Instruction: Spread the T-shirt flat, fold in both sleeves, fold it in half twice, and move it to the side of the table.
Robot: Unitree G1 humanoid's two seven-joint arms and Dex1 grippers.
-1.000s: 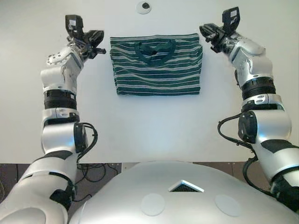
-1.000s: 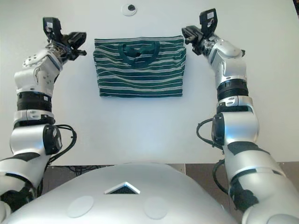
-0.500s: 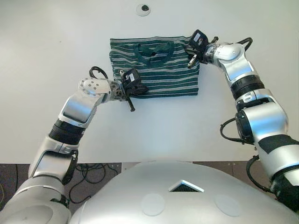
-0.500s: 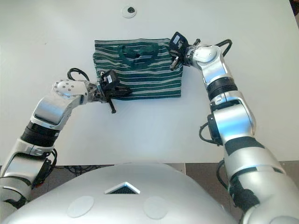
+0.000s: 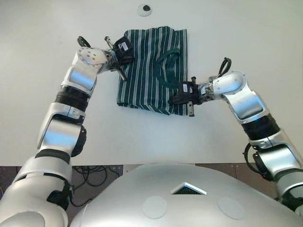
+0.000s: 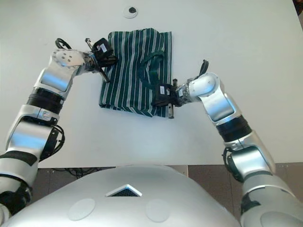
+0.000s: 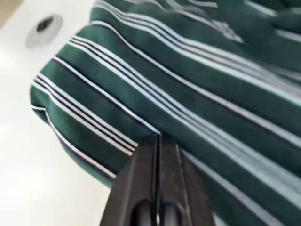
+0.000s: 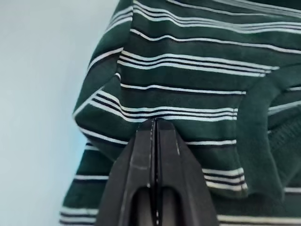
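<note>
My left hand (image 5: 125, 54) is gripping the far left edge of the folded green, white-striped cotton T-shirt (image 5: 147, 71), and my right hand (image 5: 178, 97) is clamping its near right corner. It is lying on the white desk (image 5: 246, 33).

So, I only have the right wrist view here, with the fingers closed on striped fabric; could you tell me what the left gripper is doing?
Observer: The left gripper is shut on the T-shirt at its far left corner, diagonally opposite the right gripper at the near right corner.
Operator: Thanks, and how does the shirt lie?
Observer: It lies folded as a narrow rectangle on the table, with its stripes running away from the robot.
Operator: Is anything else nearby?
Observer: A small round disc sits just beyond the shirt's far edge, apart from it.
</note>
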